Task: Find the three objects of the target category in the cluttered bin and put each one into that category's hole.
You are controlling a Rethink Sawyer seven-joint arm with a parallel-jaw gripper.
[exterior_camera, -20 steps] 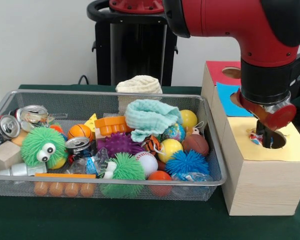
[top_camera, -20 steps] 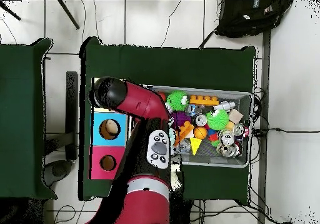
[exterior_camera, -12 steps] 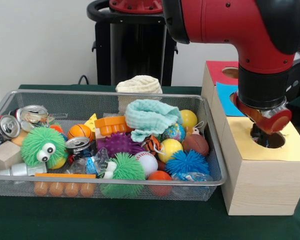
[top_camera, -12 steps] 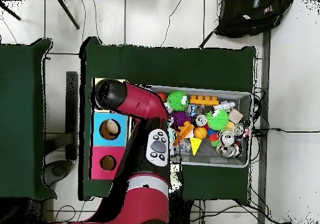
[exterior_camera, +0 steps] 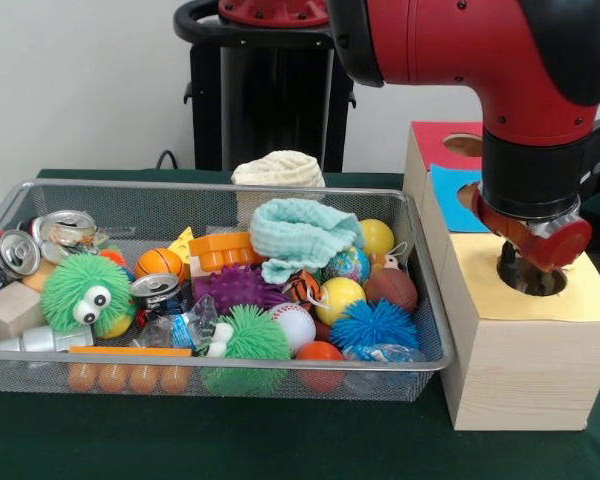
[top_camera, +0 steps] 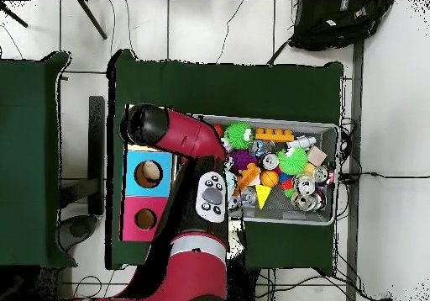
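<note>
My gripper (exterior_camera: pixel 513 266) hangs straight down over the round hole (exterior_camera: pixel 536 281) in the yellow top of the wooden box (exterior_camera: pixel 520 370), its tip at the hole's left rim. The red wrist hides most of it, and nothing shows in it. In the overhead view the arm's red elbow (top_camera: pixel 148 126) covers that end of the box. The wire mesh bin (exterior_camera: pixel 220 375) to the left holds crushed cans (exterior_camera: pixel 18 252), balls (exterior_camera: pixel 340 297), spiky toys (exterior_camera: pixel 80 292), a mint cloth (exterior_camera: pixel 300 235) and clear plastic bottles (exterior_camera: pixel 185 330).
Behind the yellow section the box has a blue section (top_camera: pixel 148 173) and a red section (top_camera: pixel 145 219), each with a hole. A cream cloth (exterior_camera: pixel 278 170) sits at the bin's far rim. The bin (top_camera: pixel 332 131) lies close beside the box on the green table.
A second ago a small colourful item showed at the gripper's tip in the yellow hole; it is no longer visible. The wrist has come down slightly and stays over the hole.
</note>
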